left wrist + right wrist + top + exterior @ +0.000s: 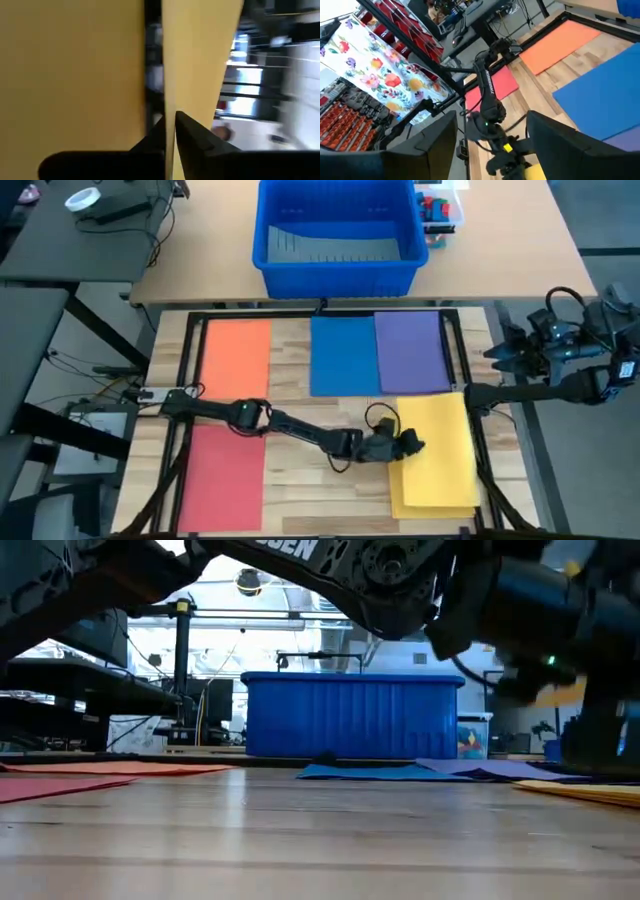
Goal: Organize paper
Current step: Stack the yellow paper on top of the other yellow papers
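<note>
High view shows your left gripper at the yellow sheet's inner edge, arm stretched low across the worktop. Its fingers are pinched on that sheet, likely to lift and restack it. Orange, red, blue and purple sheets lie flat. Your right gripper waits off the worktop's right side, fingers wide.
</note>
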You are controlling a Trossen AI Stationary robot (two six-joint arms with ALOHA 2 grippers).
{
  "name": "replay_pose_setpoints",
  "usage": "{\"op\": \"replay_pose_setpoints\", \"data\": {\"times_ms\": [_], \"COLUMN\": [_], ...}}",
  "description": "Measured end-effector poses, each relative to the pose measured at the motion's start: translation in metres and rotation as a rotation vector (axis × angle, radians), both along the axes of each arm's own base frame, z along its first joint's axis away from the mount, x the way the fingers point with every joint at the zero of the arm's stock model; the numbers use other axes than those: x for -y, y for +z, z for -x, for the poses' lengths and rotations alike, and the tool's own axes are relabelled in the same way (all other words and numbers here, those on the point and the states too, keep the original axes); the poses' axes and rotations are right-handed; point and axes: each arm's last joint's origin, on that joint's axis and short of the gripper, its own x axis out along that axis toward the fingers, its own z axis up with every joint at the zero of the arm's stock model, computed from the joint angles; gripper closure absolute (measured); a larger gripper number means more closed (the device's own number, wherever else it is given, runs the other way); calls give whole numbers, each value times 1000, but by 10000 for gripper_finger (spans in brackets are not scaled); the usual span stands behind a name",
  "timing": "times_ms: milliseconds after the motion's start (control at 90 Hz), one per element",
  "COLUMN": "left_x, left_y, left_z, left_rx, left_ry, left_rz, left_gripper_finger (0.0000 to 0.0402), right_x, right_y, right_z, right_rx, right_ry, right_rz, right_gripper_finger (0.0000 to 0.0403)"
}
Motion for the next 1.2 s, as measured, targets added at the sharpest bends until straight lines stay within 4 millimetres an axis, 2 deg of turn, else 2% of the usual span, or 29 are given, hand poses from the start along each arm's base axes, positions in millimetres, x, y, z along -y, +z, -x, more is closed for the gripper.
{"op": "replay_pose_setpoints", "data": {"times_ms": [222,411,533,667,922,1200], "left_x": [3,27,34,28,-5,0], "left_y": [-8,-14,-16,-15,-13,-11], "left_z": [2,13,16,14,4,4], "left_rx": [-97,-241,-270,-265,-229,-182], "left_ry": [-90,-169,-177,-164,-96,-72], "left_rz": [20,74,80,68,14,38], "left_gripper_finger": [401,401,401,401,401,401], "right_x": [0,0,0,0,0,0], "right_y": [-1,-1,-1,0,-1,-1], "right_z": [0,0,0,0,0,0], "right_rx": [-5,-6,-5,-5,-5,-5], "right_ry": [0,0,0,1,0,0], "right_rz": [0,0,0,0,0,0], "right_gripper_finger": [178,178,178,178,178,178]}}
